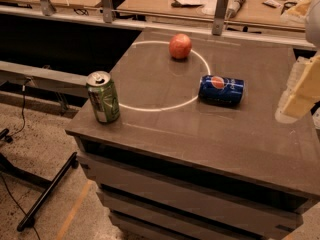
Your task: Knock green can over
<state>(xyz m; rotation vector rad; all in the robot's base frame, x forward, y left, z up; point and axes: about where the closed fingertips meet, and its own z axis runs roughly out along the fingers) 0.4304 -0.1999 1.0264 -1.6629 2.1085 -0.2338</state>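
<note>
The green can [103, 97] stands upright near the left front corner of the dark table [200, 134], its silver top and pull tab facing up. My gripper [300, 91] shows as a pale blurred shape at the right edge of the view, above the table's right side and far from the green can.
A blue Pepsi can [221, 89] lies on its side right of centre. A red apple [180, 46] sits at the back inside a white circle line [150, 107]. Wooden benches with clutter [235, 1] stand behind. Black stand legs [45, 194] lie on the floor at left.
</note>
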